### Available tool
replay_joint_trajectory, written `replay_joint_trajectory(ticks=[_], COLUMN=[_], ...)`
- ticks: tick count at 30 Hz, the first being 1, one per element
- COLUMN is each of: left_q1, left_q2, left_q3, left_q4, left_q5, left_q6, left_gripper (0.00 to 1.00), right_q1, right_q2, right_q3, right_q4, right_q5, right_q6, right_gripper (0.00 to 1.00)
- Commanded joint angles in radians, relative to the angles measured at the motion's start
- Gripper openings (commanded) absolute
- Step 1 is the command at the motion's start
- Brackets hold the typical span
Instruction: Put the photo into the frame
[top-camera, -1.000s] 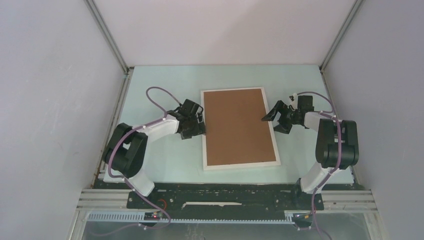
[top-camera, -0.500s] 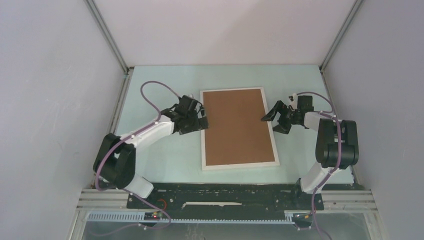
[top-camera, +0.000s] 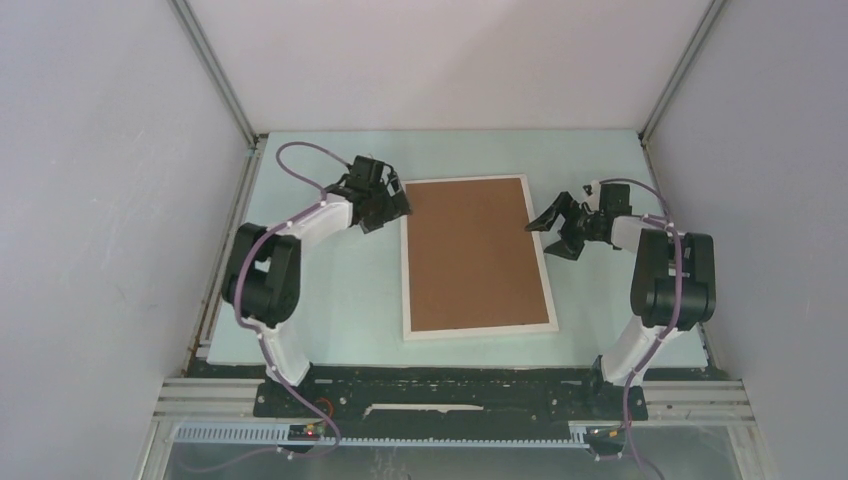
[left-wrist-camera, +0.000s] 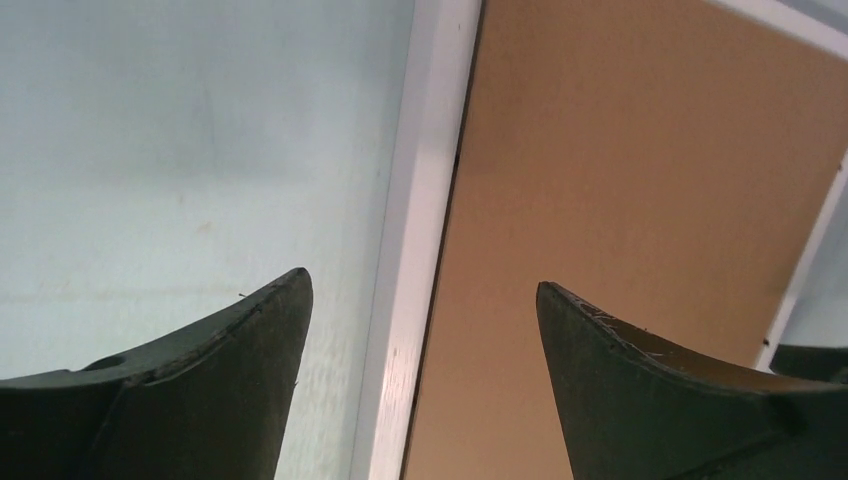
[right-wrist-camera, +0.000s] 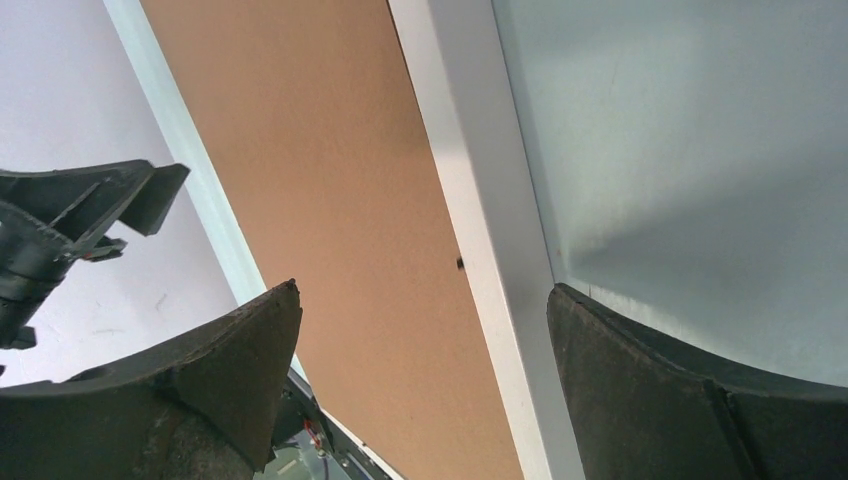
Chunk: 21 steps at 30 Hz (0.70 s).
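The frame (top-camera: 404, 262) lies flat on the table (top-camera: 330, 300), back side up, filled by a brown backing board (top-camera: 473, 255). The photo cannot be made out anywhere. The left gripper (top-camera: 393, 206) hovers at the frame's far-left corner, fingers spread wide and holding nothing. The right gripper (top-camera: 553, 234) is just off the frame's right rail (far end), equally wide and empty.

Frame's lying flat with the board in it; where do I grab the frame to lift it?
Probably the right long rail of the frame, toward the far end, coming in low from outside with the open right gripper. The frame lies flat on the table and the backing board fills its inside, so only the outer edge offers a lip.
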Motion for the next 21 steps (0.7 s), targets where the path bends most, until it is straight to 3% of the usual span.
replay_joint_trajectory(ticks=[1,5,12,21], left_q1=[0.003,0.008,0.055,0.097], left_q2=[0.099,0.091,0.044,0.09], left_q3=[0.114,0.073,-0.019,-0.031], left_q4=[0.033,0.094,0.161,0.165], left_q5=[-0.052,-0.075,-0.053,-0.025], left_q6=[-0.018,-0.022,-0.02,-0.064], left_gripper=[0.87,0.8,0.91,0.85], right_q1=[-0.002,0.0,-0.001,0.003], right_q2=[0.058,0.088,0.122,0.144], right_q3=[0.09,0.123,0.123,0.132], right_q4=[0.013,0.008,0.03,0.048], right_q5=[-0.007,-0.012,-0.021,-0.031], right_q6=[0.032,0.028,0.036,0.048], right_gripper=[0.99,1.0,0.98,0.94])
